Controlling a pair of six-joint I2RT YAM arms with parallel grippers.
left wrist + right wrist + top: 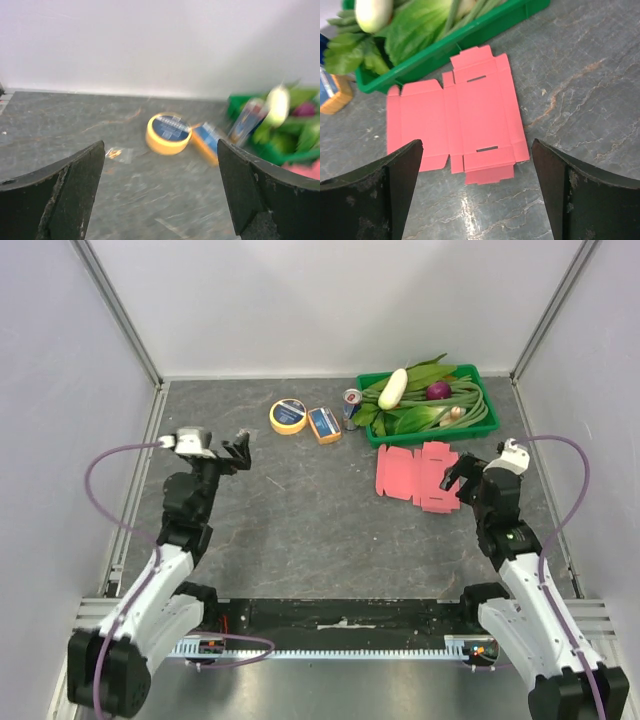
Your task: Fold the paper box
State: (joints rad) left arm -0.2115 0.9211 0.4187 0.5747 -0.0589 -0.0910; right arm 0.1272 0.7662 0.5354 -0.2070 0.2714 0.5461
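The paper box lies as a flat pink-red die-cut sheet on the grey table, just in front of the green tray. In the right wrist view the paper box shows its tabs and two slots. My right gripper hovers at the sheet's right edge, open and empty; the sheet lies beyond its fingers. My left gripper is open too, far to the left, above bare table and holding nothing. Only a pink corner of the paper box shows in the left wrist view.
A green tray of vegetables stands at the back right. Left of it are a can, a small blue-and-orange box and a yellow tape roll. White walls close in the table on three sides.
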